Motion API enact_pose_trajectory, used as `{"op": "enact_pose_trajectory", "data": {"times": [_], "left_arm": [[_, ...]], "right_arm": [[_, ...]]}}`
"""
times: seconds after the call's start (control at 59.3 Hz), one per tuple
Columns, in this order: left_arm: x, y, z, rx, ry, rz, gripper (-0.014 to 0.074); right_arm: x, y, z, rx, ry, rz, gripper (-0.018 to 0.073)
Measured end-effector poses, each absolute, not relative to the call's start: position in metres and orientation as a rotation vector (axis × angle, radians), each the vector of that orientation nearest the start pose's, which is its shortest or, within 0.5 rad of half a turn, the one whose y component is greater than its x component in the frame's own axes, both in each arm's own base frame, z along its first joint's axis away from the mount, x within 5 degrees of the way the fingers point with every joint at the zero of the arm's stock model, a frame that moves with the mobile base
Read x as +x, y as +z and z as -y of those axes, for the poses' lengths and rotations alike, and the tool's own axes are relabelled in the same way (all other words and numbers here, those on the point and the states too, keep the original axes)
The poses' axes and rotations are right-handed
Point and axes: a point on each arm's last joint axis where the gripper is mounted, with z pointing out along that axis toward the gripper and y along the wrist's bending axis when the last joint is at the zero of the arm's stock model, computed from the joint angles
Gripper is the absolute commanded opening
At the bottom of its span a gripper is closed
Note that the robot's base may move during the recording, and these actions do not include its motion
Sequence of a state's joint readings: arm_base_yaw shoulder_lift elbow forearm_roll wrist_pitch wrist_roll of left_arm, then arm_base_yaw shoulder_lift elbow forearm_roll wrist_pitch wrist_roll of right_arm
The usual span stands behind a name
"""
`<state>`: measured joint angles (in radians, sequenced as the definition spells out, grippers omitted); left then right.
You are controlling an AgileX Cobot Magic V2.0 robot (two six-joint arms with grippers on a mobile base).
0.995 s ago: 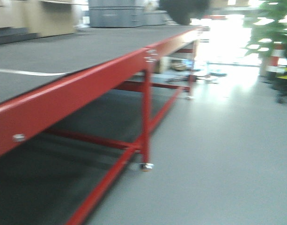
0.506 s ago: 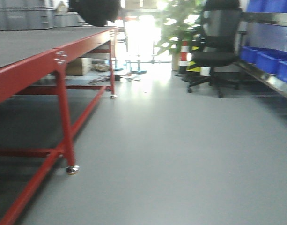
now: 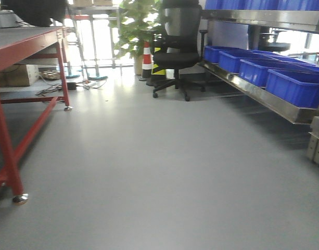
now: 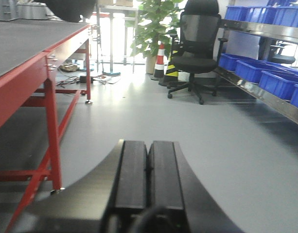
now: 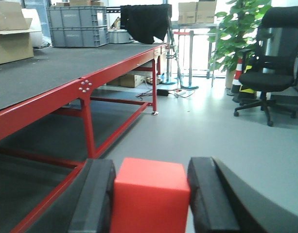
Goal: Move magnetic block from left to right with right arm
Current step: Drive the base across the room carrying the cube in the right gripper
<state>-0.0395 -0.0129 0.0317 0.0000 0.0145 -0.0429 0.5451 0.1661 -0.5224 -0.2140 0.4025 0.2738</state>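
The magnetic block (image 5: 149,196), a plain bright red cube, fills the bottom middle of the right wrist view. My right gripper (image 5: 149,167) is shut on it, one black finger (image 5: 96,194) against its left face and the other against its right face. It hangs in the air beside the red table, with grey floor behind it. In the left wrist view my left gripper (image 4: 148,145) is shut with its two black pads pressed together and nothing between them. Neither gripper nor the block shows in the front view.
A long red-framed table (image 5: 66,92) with a dark top runs along the left (image 3: 13,44). Grey crates (image 5: 76,26) and cardboard boxes stand at its far end. A black office chair (image 3: 177,47), a striped cone (image 3: 147,60) and a plant stand ahead; blue bins (image 3: 263,70) line a shelf on the right.
The front view has swung to the right: the red table slid from the middle to the left edge, and the chair, then the blue bins, came into view.
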Motion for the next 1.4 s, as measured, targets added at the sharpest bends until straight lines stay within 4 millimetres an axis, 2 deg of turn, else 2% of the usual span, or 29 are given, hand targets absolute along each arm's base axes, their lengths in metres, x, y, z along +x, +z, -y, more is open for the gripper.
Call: {"op": "enact_pose_trajectory", "data": {"times": [1.4], "left_arm": [[0.0566,0.2019,0.0022,-0.003,-0.066,-1.517,-0.0116]], "right_arm": [[0.0343,0.3396,-0.0119,-0.291,0.432,-1.509,0.0124]]}}
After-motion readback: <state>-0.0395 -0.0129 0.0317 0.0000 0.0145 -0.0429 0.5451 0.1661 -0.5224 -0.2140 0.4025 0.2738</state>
